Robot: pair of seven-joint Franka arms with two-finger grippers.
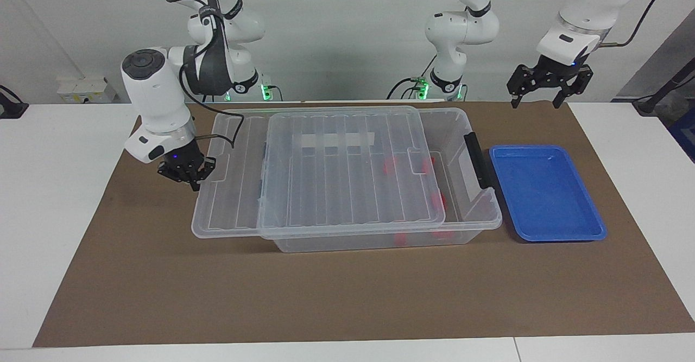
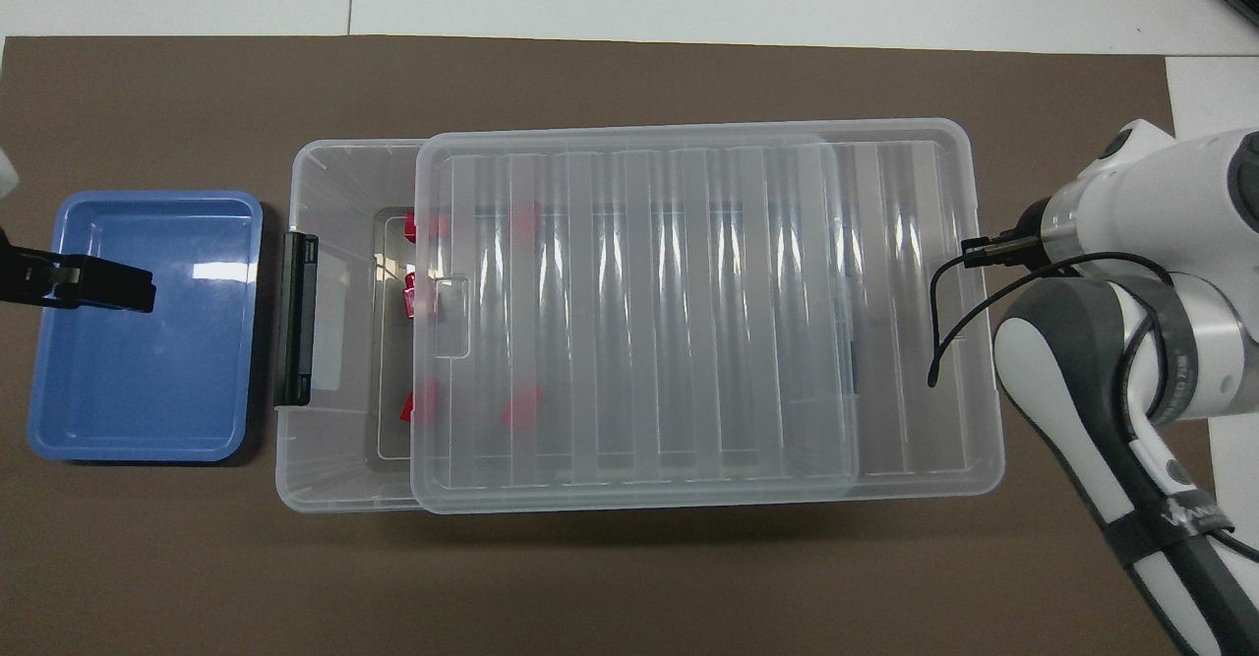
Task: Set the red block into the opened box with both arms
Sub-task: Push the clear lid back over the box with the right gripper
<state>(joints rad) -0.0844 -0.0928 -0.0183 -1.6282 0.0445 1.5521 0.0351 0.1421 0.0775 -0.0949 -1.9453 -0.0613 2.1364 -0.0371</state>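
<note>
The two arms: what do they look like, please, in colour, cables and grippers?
Both arms are white with rounded joints and dark grey bands. A loose black cable runs along the right arm. The right gripper and left gripper are black and two-fingered. Green lights glow at both bases.
</note>
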